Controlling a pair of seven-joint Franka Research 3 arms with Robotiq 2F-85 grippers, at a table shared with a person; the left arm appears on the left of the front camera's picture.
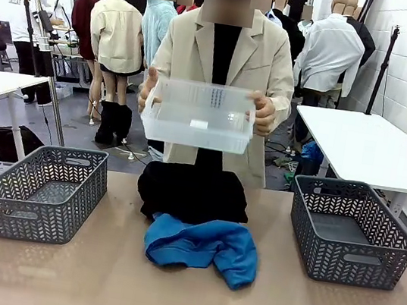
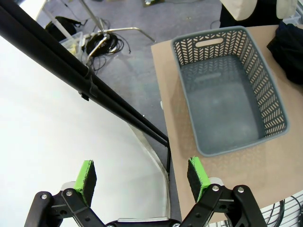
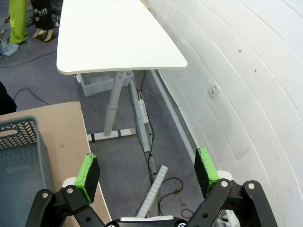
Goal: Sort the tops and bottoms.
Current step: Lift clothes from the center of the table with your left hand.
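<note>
your left gripper and right gripper are both spread wide and empty, hanging off the table ends by the stiff grey lattice left basket and right basket. i'd grab the blue top first: soft crumpled knit, near middle, touching the dark bottoms heaped just behind. pinch a fat fold on its near side so the limp dark cloth doesn't drag along.
</note>
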